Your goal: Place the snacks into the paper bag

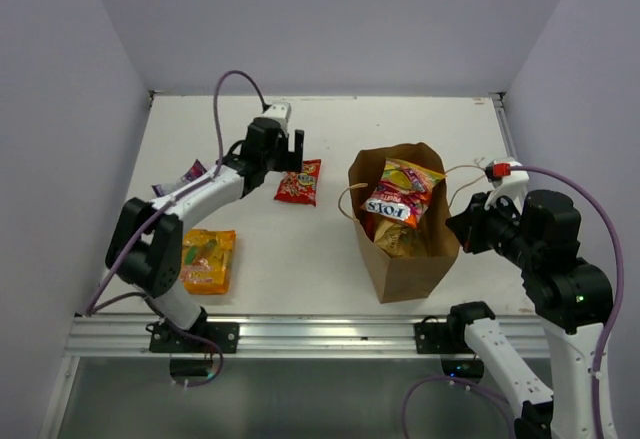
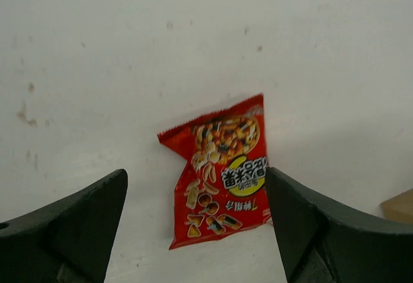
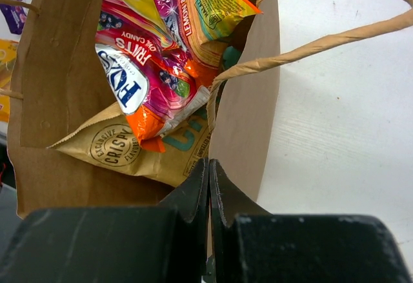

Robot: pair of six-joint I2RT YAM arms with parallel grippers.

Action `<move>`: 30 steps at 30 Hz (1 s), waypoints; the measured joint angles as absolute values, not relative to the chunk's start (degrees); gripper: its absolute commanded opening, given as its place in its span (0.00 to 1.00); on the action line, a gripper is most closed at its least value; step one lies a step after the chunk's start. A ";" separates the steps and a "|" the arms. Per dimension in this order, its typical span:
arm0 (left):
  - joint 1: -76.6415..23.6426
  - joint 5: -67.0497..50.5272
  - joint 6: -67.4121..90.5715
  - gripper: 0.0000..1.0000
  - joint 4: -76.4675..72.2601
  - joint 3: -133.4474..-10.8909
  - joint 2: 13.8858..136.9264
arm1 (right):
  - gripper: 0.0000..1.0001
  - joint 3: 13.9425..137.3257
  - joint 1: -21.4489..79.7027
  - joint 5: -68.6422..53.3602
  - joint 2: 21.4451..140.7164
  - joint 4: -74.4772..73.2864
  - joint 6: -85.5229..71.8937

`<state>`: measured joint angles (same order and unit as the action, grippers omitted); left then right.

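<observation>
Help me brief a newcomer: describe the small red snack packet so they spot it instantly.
On the white table, look left of the brown kraft paper bag. The small red snack packet lies flat beneath the open left gripper. Only it is red; its neighbours are an orange-yellow packet and a purple packet.

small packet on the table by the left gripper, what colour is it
The small packet is red with a yellow patch; left wrist view shows it best.

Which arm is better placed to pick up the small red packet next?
Left: the left gripper, open, hovers above the small red packet; the right gripper is shut on the rim of the paper bag.
</observation>
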<state>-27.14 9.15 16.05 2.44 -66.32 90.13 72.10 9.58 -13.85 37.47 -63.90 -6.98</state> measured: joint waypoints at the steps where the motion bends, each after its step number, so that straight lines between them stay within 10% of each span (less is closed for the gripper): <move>1: -26.94 8.95 15.99 0.90 3.90 -65.87 93.54 | 0.00 72.10 9.72 -13.74 37.47 -63.90 -6.98; 15: -26.61 7.18 15.88 0.89 -0.36 -60.58 102.67 | 0.00 72.12 10.92 -12.51 37.47 -63.90 -6.81; 25: -26.55 5.28 17.30 0.05 -3.95 -59.99 104.95 | 0.00 72.12 11.62 -11.57 37.47 -63.90 -6.79; 30: -26.46 4.71 17.41 0.00 -1.93 -59.99 101.23 | 0.00 72.12 11.64 -11.46 37.47 -63.90 -6.76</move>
